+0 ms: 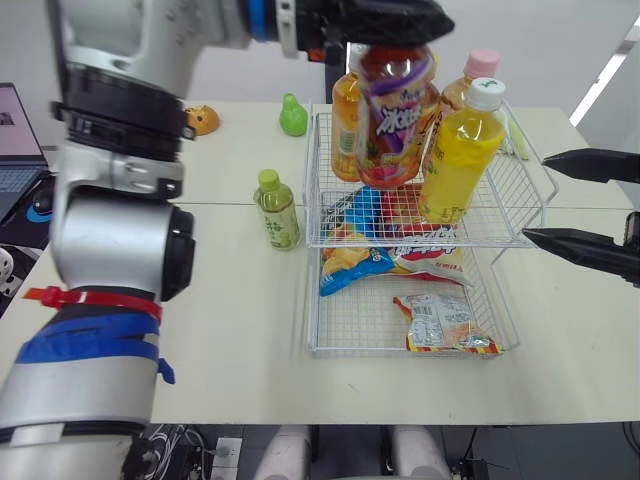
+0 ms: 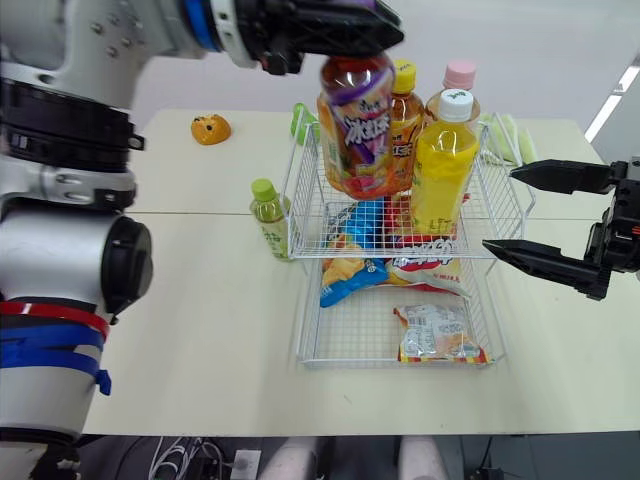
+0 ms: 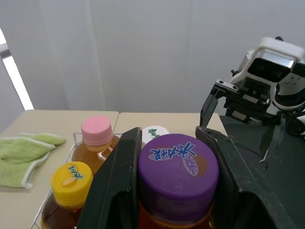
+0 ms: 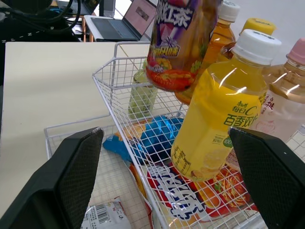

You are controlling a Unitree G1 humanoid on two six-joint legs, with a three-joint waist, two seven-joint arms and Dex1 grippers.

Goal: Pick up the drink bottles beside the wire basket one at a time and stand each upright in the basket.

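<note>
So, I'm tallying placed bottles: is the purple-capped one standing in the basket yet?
Not yet. The bottle hangs tilted from the left end effector, gripped at its cap, base seemingly above the basket mesh.

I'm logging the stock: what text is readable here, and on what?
"冰红茶": label of the purple-capped bottle.
"每日C" and "百香双", then cut off: label of the yellow bottle.
Snack bags and small green bottle: print too small to read.

Left arm raised and reaching forward, left claw [image 1: 390, 20] clamped on purple-capped bottle [image 3: 177, 168], fingers [image 3: 114, 191] either side of cap. Right claw [image 2: 500, 208] lower, to its right, spread wide, empty, seemingly level.
</note>
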